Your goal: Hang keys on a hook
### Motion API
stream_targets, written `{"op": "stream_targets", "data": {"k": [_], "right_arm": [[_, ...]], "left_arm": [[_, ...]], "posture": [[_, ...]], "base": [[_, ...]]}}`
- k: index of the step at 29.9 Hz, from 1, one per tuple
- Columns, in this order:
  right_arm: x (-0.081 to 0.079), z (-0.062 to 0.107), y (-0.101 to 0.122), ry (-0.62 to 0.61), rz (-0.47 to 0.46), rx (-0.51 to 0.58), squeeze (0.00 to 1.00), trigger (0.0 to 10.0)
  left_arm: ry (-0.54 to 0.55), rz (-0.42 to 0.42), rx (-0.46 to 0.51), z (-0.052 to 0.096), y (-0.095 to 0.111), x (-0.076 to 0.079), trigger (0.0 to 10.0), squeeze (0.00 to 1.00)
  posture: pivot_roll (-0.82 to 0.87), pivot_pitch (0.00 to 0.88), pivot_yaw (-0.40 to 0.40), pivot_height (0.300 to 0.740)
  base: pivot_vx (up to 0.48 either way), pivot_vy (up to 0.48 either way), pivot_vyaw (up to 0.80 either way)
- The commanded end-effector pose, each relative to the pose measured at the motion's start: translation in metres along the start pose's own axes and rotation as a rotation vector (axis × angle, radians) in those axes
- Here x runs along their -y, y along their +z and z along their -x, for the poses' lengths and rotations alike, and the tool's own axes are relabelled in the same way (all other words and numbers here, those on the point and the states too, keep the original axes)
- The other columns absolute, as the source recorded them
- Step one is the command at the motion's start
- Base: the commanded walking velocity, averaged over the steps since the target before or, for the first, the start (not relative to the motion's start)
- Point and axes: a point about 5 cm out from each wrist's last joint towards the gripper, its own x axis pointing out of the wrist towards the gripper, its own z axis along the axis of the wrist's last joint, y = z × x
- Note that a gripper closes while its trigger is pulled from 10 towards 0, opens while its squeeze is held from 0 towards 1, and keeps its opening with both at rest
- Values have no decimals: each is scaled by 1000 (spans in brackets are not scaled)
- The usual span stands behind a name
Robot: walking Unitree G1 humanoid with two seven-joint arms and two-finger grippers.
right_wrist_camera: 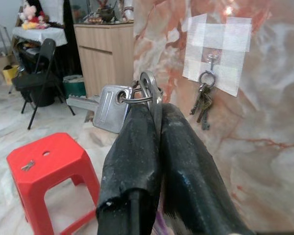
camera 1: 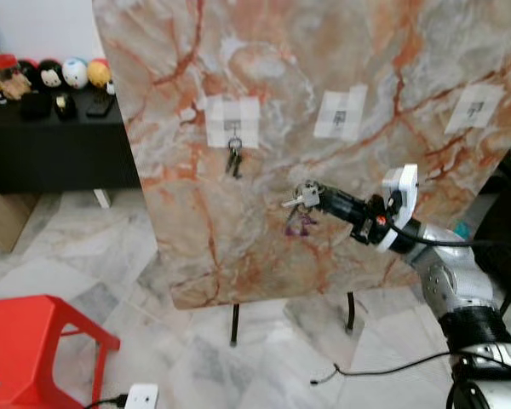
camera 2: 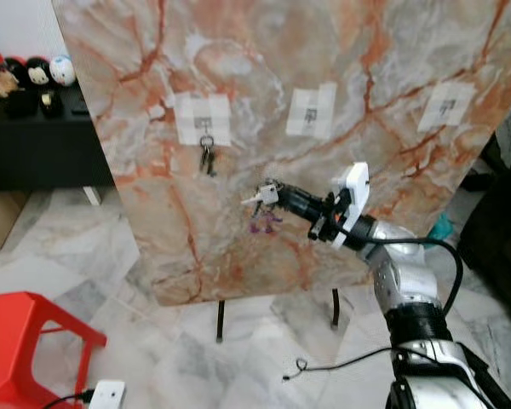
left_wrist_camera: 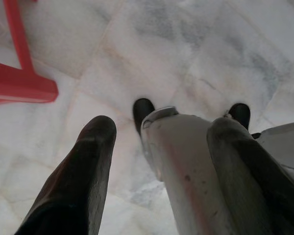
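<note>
My right claw [camera 1: 317, 195] pinched the key ring [right_wrist_camera: 148, 93], its keys [camera 1: 300, 201] held out before the marble board [camera 1: 264, 256], below the middle hook [camera 1: 339, 115]. To hang it well I judged I should lift, present the ring's opening squarely, then lower it.

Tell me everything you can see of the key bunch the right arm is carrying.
The silver metal key bunch is pinched between the two black fingers of the right end effector, shut on its ring. One flat, square-headed key sticks out sideways from the ring, and something purple dangles below. It is held in front of the marble-patterned board, below and left of the middle taped hook, not yet on it.
</note>
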Motion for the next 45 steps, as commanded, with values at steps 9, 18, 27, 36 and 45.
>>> {"op": "stream_targets", "data": {"k": [9, 18, 27, 36, 45], "right_arm": [[-1, -3, 5, 2, 36, 9, 0, 10000], [3, -2, 7, -47, 50, 16, 0, 10000], [7, -5, 10, -109, 60, 35, 0, 10000], [13, -9, 20, -178, 97, 65, 0, 10000], [15, -20, 31, -232, 154, 92, 0, 10000]], "left_arm": [[-3, -13, -18, 1, -6, 1, 10000, 0], [8, 9, -8, 1, -5, -1, 10000, 0], [11, 18, -8, 1, -4, -4, 10000, 0], [6, 18, -3, 0, -1, -2, 10000, 0], [5, 18, -6, 1, -2, -3, 10000, 0]], "posture": [[19, 0, -57, 740], [19, 0, -57, 740], [20, 0, -52, 740], [15, 0, -51, 740], [13, 0, -53, 740]], "base": [[0, -369, 0], [0, -76, 0], [0, 0, 0], [0, 0, 0], [0, 0, 0]]}}
